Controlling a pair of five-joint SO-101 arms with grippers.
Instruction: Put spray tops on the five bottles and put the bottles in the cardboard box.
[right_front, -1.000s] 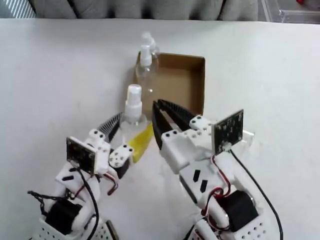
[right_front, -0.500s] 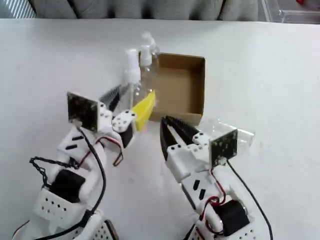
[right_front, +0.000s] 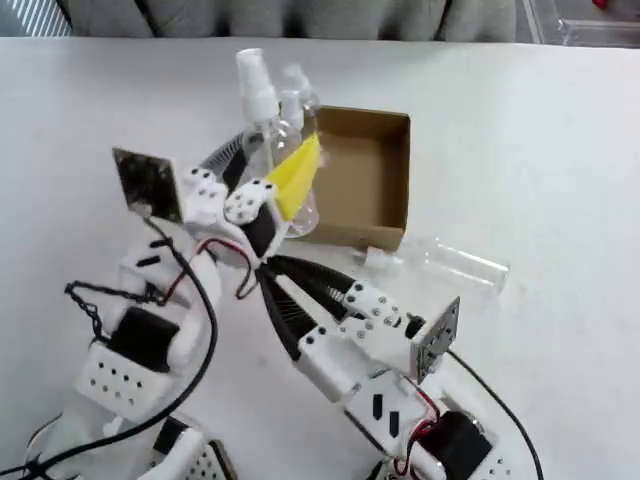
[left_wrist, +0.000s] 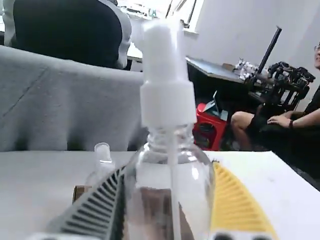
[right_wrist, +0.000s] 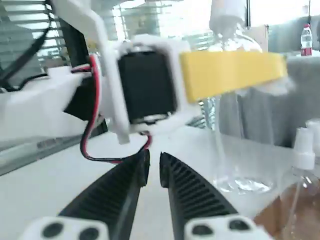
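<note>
While the left gripper (right_front: 262, 168) pinches a clear plastic bottle with a white spray top (right_front: 268, 140) between its grey ribbed jaw and its yellow jaw, the high view places that bottle just beside the left wall of the open brown cardboard box (right_front: 395, 175). It is in front of a second topped bottle (right_front: 293, 105) at the box's far left corner, and another clear bottle (right_front: 465, 265) lies flat on the white table (right_front: 560, 150) near the box's front right corner.

From the left wrist, the clear plastic bottle with a white spray top (left_wrist: 170, 185) has its long axis upright, spray head uppermost. It looks empty, so probably light, thin-walled and slippery. The broad body below the shoulder seems the safest hold, not the head.

From the right wrist, the right gripper (right_wrist: 152, 167) has its black jaws almost pressed together, with nothing between them
</note>
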